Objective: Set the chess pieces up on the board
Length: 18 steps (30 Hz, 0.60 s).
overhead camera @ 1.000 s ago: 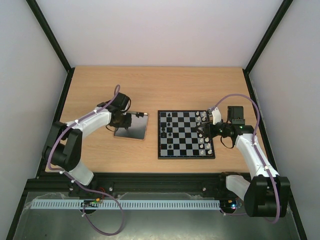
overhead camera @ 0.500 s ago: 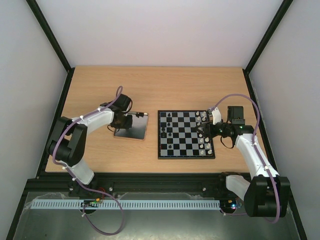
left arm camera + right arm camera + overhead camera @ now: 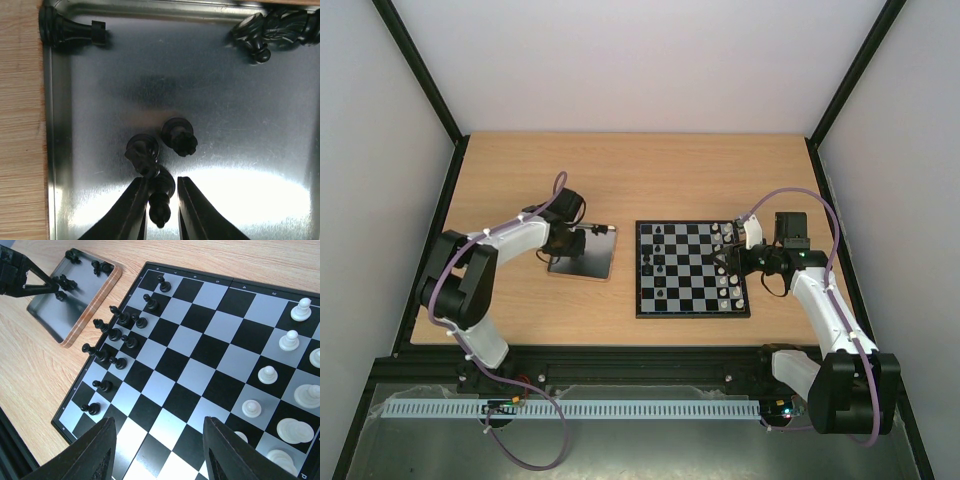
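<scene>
Left claw (image 3: 162, 182) is down in the metal tray (image 3: 60, 150), jaws drawn in narrow either side of an upright black piece (image 3: 160, 202). It stands on its base with its head up between the fingers, and I honestly can't tell if it's pinched or just bracketed. Another black figure (image 3: 142, 150) sits right at one fingertip, so I'd lift straight up rather than drag. The board (image 3: 165, 390) is off to the tray's right, where the right claw (image 3: 159, 440) hangs wide open and empty near the white end, so this one's the left arm's job.
</scene>
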### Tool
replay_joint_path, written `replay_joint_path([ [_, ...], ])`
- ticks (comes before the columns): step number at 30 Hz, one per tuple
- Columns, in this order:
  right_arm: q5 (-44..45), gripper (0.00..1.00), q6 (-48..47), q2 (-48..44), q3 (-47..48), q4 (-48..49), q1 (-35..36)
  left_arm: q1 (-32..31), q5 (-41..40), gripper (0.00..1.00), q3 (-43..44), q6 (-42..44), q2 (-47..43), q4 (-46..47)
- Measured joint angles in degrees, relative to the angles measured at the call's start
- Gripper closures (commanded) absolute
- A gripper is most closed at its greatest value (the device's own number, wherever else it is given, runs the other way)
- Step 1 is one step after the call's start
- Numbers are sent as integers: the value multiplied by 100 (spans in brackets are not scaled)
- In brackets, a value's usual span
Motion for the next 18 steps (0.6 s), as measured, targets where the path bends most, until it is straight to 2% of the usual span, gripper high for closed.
replay_joint_path([
  [5, 0, 51, 0, 2, 0, 0, 0, 0, -9, 87, 2, 28, 44, 66],
  [12, 0, 51, 0, 2, 0, 0, 0, -50, -35, 89, 2, 46, 42, 57],
  [18, 0, 51, 0, 2, 0, 0, 0, -413, -109, 90, -140, 37, -179, -114],
])
